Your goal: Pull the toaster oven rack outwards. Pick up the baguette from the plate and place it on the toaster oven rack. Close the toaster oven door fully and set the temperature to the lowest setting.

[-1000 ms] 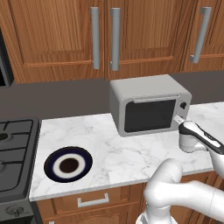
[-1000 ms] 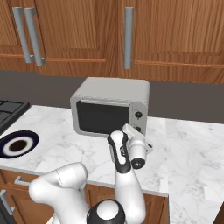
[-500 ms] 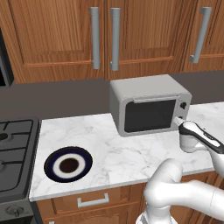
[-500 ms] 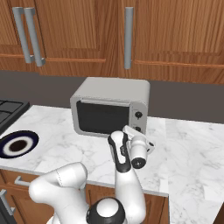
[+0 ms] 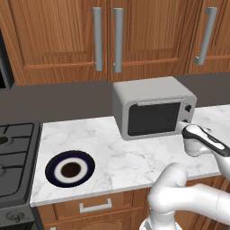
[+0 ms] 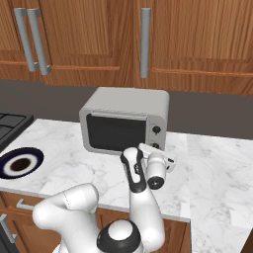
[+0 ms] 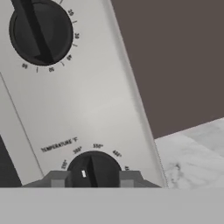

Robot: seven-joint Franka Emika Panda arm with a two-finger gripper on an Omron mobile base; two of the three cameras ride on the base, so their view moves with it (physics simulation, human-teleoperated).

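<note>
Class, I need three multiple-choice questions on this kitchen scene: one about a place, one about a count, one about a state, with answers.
1. Where is the plate?
A. left of the toaster oven
B. on top of it
C. on the stove

2. How many dark knobs does the oven's front panel have?
A. one
B. two
C. four

3. How is the oven door?
A. hanging open
B. removed
C. shut

Answers: 1 A, the plate lies on the marble counter beside the stove. 2 B, the hand view shows an upper knob and the temperature knob at the claw. 3 C, its glass sits flush with the front.
</note>
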